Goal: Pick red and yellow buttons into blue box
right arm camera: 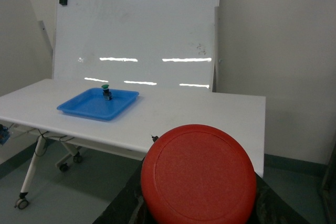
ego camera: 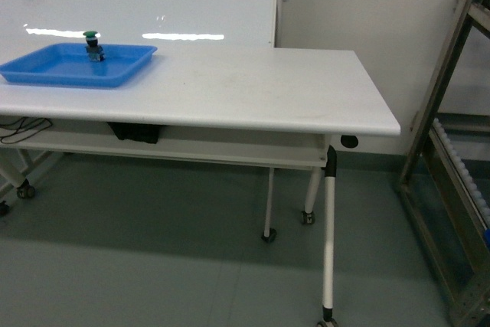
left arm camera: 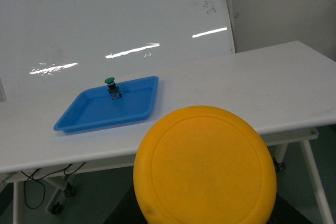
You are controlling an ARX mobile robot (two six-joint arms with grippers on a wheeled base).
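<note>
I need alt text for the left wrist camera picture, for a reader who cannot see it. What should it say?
A large yellow-orange button cap fills the lower middle, close to the camera. Behind it, a white table carries a blue tray with a green-capped push button standing in its far part, before a whiteboard.

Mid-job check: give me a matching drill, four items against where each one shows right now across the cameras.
Things:
1. green button
2. yellow button
3. red button
4. blue box

Places:
A. close up, filling the lower part of the right wrist view
B. on the table, left side of the head view
C. standing upright inside the blue box
D. close up, filling the lower part of the left wrist view

Pairs: 1-C, 2-D, 3-A, 4-B
</note>
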